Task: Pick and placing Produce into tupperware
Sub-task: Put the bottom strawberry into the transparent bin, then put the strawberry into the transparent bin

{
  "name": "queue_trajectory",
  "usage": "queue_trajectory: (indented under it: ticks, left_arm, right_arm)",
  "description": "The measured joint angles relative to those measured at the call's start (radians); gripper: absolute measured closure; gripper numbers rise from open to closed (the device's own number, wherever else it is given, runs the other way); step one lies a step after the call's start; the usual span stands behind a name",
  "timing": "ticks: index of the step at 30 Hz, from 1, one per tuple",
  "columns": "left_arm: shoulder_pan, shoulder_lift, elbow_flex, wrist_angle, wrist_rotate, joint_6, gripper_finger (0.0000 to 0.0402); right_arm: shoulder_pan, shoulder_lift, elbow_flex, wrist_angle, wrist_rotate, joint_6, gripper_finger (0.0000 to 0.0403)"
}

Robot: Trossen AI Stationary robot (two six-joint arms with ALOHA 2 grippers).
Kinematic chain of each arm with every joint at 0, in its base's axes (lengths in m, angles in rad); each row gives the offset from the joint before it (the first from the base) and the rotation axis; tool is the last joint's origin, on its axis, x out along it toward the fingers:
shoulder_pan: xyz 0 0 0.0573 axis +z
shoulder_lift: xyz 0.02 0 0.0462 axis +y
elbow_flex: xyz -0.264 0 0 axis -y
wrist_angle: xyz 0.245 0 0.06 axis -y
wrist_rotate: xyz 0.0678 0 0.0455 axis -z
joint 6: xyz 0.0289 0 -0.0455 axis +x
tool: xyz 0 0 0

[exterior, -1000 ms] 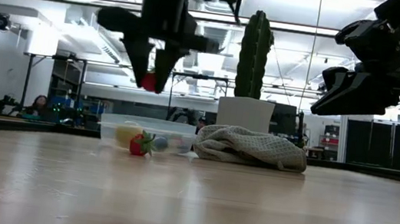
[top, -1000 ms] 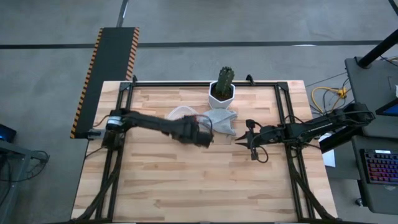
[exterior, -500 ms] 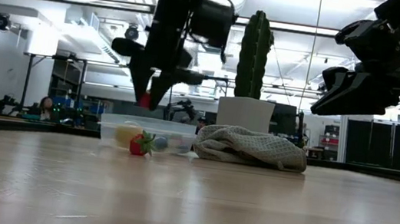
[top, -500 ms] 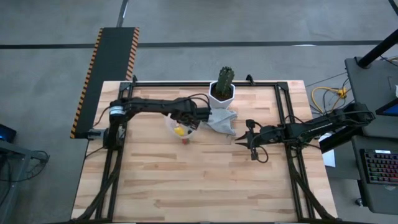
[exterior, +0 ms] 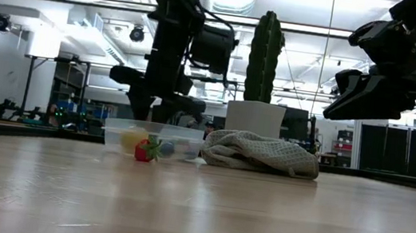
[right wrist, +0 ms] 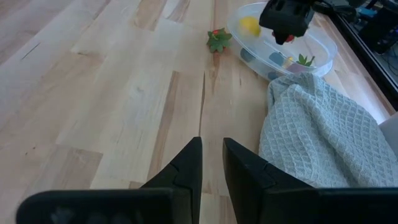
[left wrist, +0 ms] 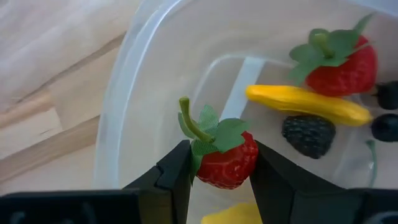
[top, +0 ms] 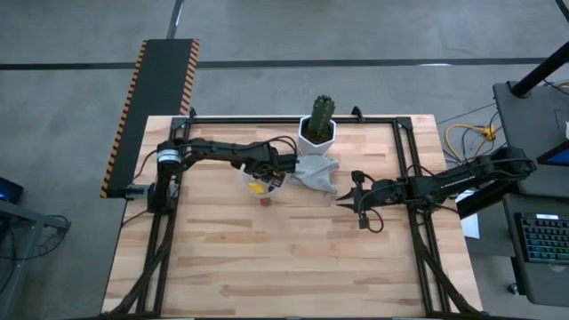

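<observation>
The clear tupperware sits left of the blue-grey cloth. Inside lie a red strawberry, a yellow piece and a dark berry. My left gripper hangs over the tupperware's middle, shut on another strawberry. A third strawberry lies on the table by the tupperware's near side. My right gripper waits above the table, right of the cloth, fingers shut to a narrow slit. My left gripper pinches the strawberry's red body between its two fingers, one on each side. The fingers point down from above. The fruit is lifted clear, inside the tupperware's rim, with its green leaves and stalk sticking out beyond the fingertips.
The crumpled cloth lies against the tupperware's right side. Behind it stands the green cactus in its white pot. Bare wood spreads across the table's near half.
My left gripper, still shut on the strawberry, has swung from the near side of the tupperware toward the far edge and come down over the tupperware, so the fruit now sits within the rim. The tupperware, the loose strawberry and the cloth have stayed put.
</observation>
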Motion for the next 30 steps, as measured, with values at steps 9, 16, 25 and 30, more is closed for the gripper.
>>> queue_trajectory:
  ticks: [9, 16, 25, 30]
  left_arm:
    - [0.0, 0.001, -0.027, 0.05, 0.021, -0.002, 0.0273]
    - [0.0, 0.001, -0.027, 0.049, 0.003, 0.007, 0.0241]
    - [-0.023, -0.005, 0.019, 0.046, -0.022, 0.104, 0.0237]
    - [-0.109, -0.044, 0.084, 0.046, -0.048, 0.185, 0.0236]
  right_arm:
    - [0.0, 0.0, 0.0, 0.0, 0.0, 0.0, 0.0346]
    - [0.0, 0.0, 0.0, 0.0, 0.0, 0.0, 0.0346]
    - [0.0, 0.0, 0.0, 0.0, 0.0, 0.0, 0.0346]
    - [0.0, 0.0, 0.0, 0.0, 0.0, 0.0, 0.0346]
